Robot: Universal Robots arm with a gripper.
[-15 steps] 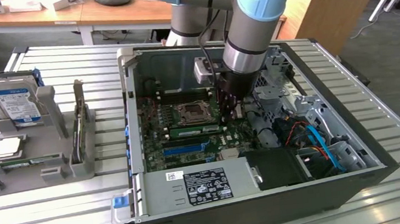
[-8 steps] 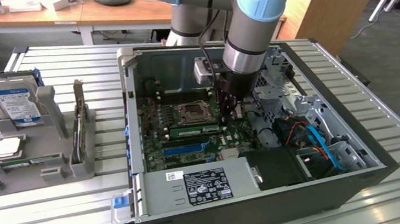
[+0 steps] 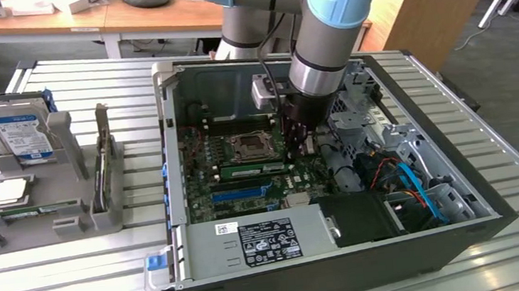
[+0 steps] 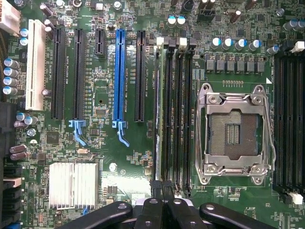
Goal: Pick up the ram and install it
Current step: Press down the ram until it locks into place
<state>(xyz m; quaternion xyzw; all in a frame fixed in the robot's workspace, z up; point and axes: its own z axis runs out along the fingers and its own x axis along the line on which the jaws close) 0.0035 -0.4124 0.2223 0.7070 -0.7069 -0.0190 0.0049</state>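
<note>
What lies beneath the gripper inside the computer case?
Beneath the shut gripper lie the motherboard's long black memory slots, beside the empty CPU socket. The gripper covers the slots' near ends, so what is there cannot be seen.

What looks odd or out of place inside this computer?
Nothing looks spilled or broken. Only the processor socket stands out: its metal frame surrounds bare contacts, with no chip or cooler fitted.

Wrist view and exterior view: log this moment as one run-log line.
claw: shut, nothing seen held | position: inside open PC case, over motherboard memory slots beside the CPU socket | ram: standing edge-on in a slot
</note>
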